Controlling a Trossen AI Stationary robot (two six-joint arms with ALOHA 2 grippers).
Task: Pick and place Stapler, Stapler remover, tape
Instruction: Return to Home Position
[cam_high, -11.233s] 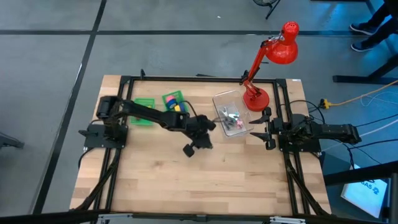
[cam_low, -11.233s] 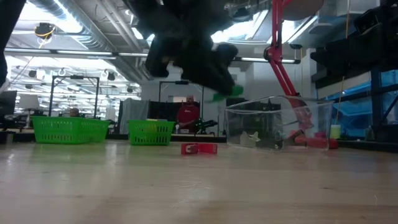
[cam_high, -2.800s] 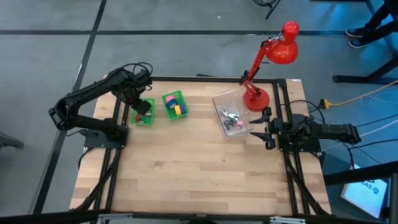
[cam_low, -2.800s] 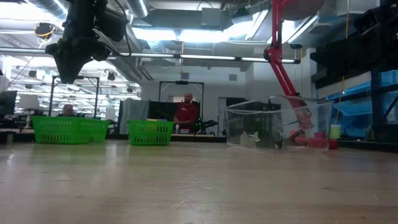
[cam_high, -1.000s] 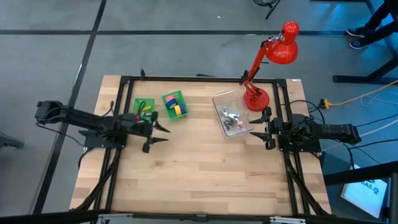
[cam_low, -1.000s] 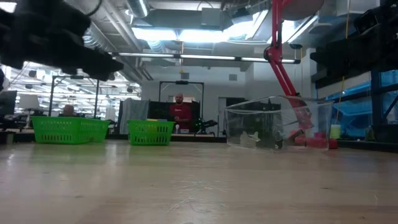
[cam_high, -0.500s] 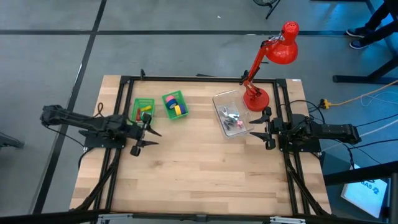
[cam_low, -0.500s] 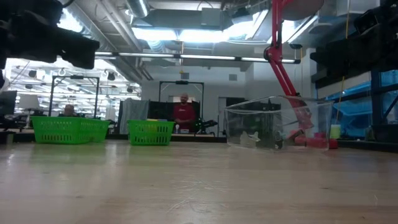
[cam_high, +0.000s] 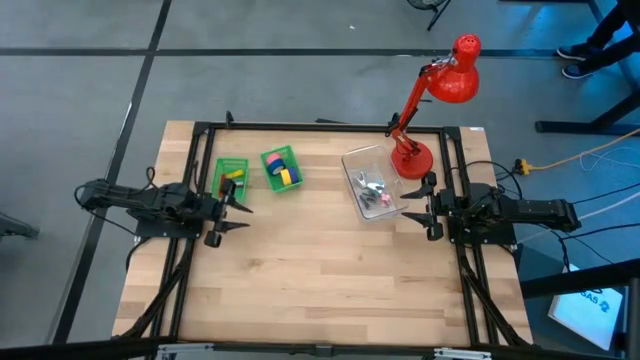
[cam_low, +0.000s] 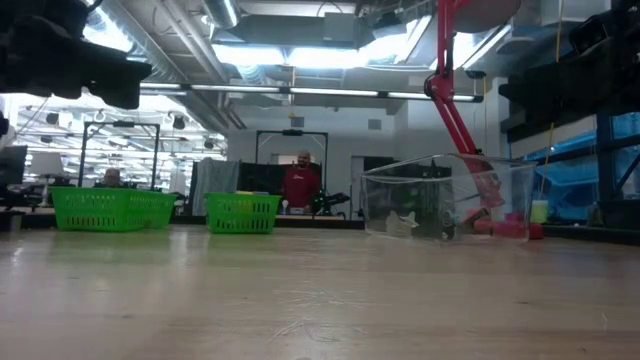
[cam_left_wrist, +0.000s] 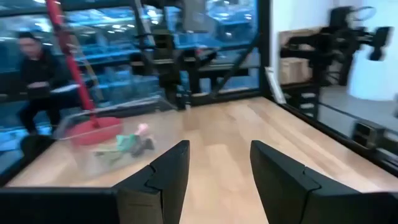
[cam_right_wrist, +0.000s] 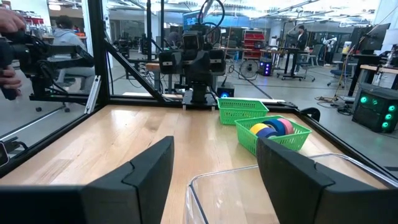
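1. Above the table (cam_high: 320, 290), high view: your left hand (cam_high: 235, 217) hangs open and empty at the left edge, just beside the left green bin (cam_high: 221, 163). That bin holds the staplers (cam_high: 233, 180); the tape (cam_high: 286, 175) lies in the right green bin (cam_high: 266, 160). Your right hand (cam_high: 418, 207) waits at the right edge, near the clear box (cam_high: 350, 160).
2. Low view: the left arm (cam_low: 70, 55) shows dark, well above the table, with both bins standing far behind it.
3. Left wrist view: the fingers (cam_left_wrist: 166, 174) stand apart with nothing between them.
4. Right wrist view: the right hand is likewise spread and empty, and the tape rolls sit inside the nearer bin.
5. To home well, draw the left arm back level and hold its height until it is clear of the bin rim. Leave the fingers parted and match the right arm's folded pose.
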